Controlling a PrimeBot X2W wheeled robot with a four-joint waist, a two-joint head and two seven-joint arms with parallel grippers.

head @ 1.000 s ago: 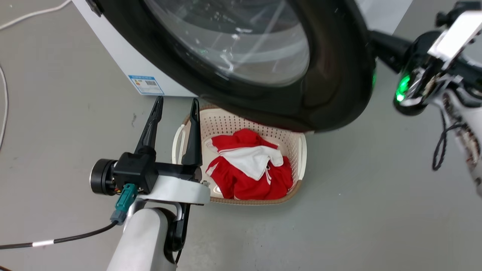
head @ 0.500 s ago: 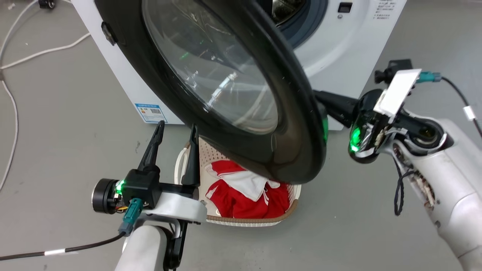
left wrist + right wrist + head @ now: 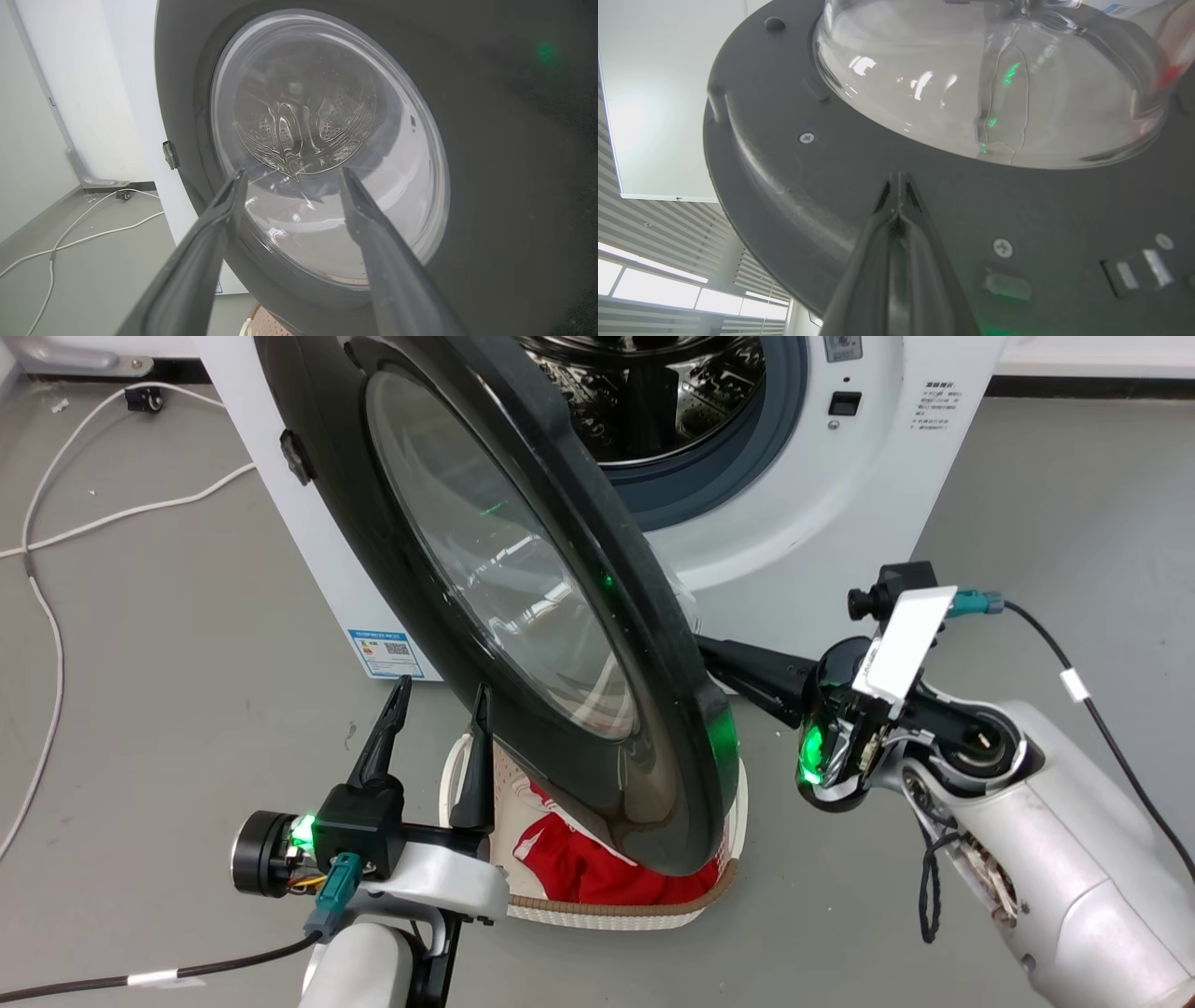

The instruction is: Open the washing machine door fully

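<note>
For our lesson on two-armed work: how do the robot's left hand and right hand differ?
The left hand has its fingers spread open; the right hand has them shut together. The left hand points at the outer side of the washing machine door; the right hand reaches its inner side. Both have long dark fingers and grip nothing.

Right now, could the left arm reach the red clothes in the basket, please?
Probably not cleanly: the door overhangs most of the basket, leaving a strip of clothes uncovered near the left gripper.

Glossy black washing machine door (image 3: pixel 523 588), white washer body (image 3: pixel 822 495), red-and-white clothes (image 3: pixel 588 870), beige perforated basket (image 3: pixel 653 907), grey floor (image 3: pixel 168 691)
</note>
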